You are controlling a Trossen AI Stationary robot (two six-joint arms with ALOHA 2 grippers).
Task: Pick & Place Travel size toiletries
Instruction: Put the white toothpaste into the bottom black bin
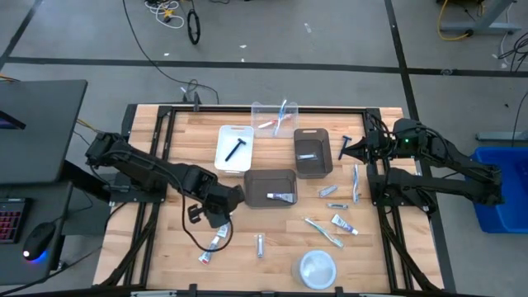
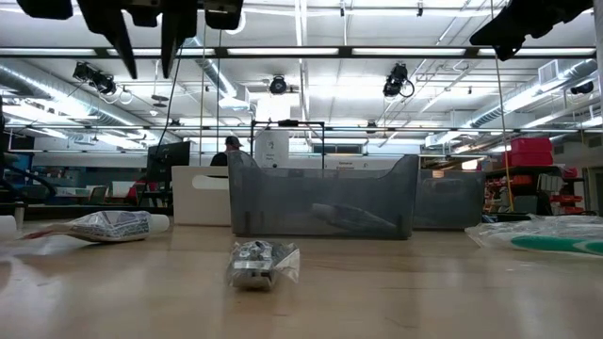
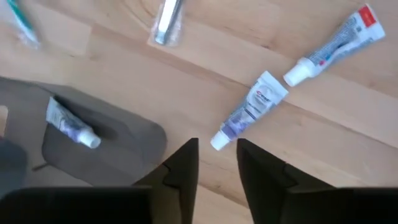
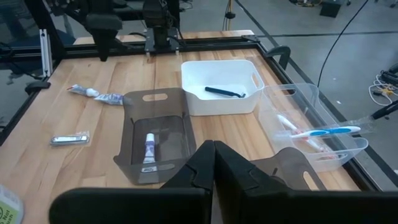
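My left gripper (image 3: 217,158) is open and hangs above the table by the near-left corner of a dark grey bin (image 1: 257,178). In the left wrist view a white toothpaste tube (image 3: 250,109) lies flat just beyond its fingertips, with a second tube (image 3: 339,40) and a small silvery nail clipper (image 3: 168,18) farther off. The bin holds one small tube (image 3: 69,124). My right gripper (image 4: 213,163) is shut and raised at the table's far right, with nothing visible between its fingers. A small blue item (image 1: 344,147) shows beside its tip in the high view.
A white bin (image 1: 223,159) holds a black razor (image 1: 235,150). A clear bin (image 1: 266,109) holds toothbrushes. A second dark bin (image 1: 323,165) stands to the right of the white one. Several tubes and toothbrushes (image 1: 355,183) lie on the right half. A round white dish (image 1: 317,268) sits at the near edge.
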